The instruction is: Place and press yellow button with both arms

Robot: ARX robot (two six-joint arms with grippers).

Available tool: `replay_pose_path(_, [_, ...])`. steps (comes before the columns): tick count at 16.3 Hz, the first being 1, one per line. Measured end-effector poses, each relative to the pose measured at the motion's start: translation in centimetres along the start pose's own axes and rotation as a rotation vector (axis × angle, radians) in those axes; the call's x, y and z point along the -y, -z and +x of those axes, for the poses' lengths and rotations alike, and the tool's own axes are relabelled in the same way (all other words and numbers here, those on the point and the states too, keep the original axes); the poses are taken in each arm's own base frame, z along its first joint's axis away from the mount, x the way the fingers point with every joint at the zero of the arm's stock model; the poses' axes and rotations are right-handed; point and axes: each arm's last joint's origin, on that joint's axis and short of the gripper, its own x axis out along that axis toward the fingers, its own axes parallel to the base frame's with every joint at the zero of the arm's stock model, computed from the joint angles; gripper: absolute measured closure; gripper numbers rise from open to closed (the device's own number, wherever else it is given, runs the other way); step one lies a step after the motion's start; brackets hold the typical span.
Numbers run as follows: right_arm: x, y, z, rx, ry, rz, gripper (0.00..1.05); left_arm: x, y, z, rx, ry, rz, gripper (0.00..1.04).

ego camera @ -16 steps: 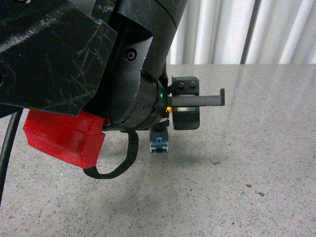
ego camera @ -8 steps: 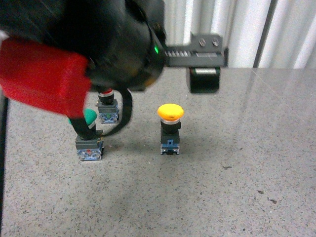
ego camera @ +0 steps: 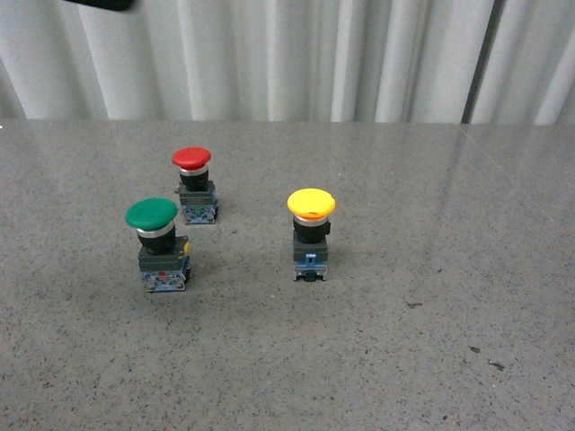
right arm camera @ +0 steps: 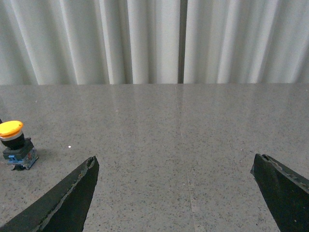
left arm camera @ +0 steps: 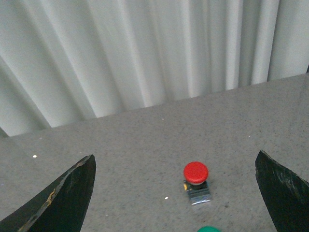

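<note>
The yellow button (ego camera: 311, 235) stands upright on the grey table, near the middle of the front view, with nothing touching it. It also shows at the edge of the right wrist view (right arm camera: 13, 144). My left gripper (left arm camera: 176, 166) is open and empty, with the red button (left arm camera: 196, 181) on the table ahead, between its fingers. My right gripper (right arm camera: 174, 164) is open and empty over bare table, apart from the yellow button. Only a dark scrap of one arm (ego camera: 99, 4) shows at the top of the front view.
A green button (ego camera: 155, 242) stands left of the yellow one, and a red button (ego camera: 194, 182) stands behind the green one. White pleated curtains (ego camera: 287, 58) hang behind the table's far edge. The green cap's rim shows in the left wrist view (left arm camera: 208, 229).
The black arm with the red part that filled the front view has lifted up and out of it. The yellow button now stands alone, and all three buttons are uncovered.
</note>
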Motion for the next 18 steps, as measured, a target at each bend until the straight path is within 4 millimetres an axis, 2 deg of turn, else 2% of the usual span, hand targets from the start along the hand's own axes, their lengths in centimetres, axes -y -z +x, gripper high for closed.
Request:
replay_pose_path(1, [0.0, 0.0, 0.0, 0.000, 0.000, 0.000, 0.07, -2.8, 1.5, -3.8, 0.123, -0.073, -0.109, 0.23])
replay_pose_path(2, [0.0, 0.0, 0.0, -0.001, 0.000, 0.000, 0.07, -4.5, 4.9, -5.8, 0.121, -0.094, -0.165, 0.39])
replay_pose_path(4, [0.0, 0.0, 0.0, 0.000, 0.000, 0.000, 0.07, -5.3, 7.6, -6.8, 0.118, -0.086, -0.190, 0.63])
replay_pose_path(7, [0.0, 0.0, 0.0, 0.000, 0.000, 0.000, 0.07, -6.0, 10.3, -7.8, 0.110, -0.080, -0.201, 0.97])
replay_pose_path(8, [0.0, 0.0, 0.0, 0.000, 0.000, 0.000, 0.07, -6.2, 10.9, -8.2, 0.117, -0.084, -0.205, 1.03])
replay_pose_path(12, [0.0, 0.0, 0.0, 0.000, 0.000, 0.000, 0.07, -6.5, 12.7, -9.1, 0.113, -0.077, -0.205, 1.03])
replay_pose_path(14, [0.0, 0.0, 0.0, 0.001, 0.000, 0.000, 0.07, -7.6, 13.7, -9.5, 0.111, -0.098, -0.207, 1.03])
replay_pose_path(18, [0.0, 0.0, 0.0, 0.000, 0.000, 0.000, 0.07, -7.2, 14.5, -10.1, 0.112, -0.074, -0.207, 1.03])
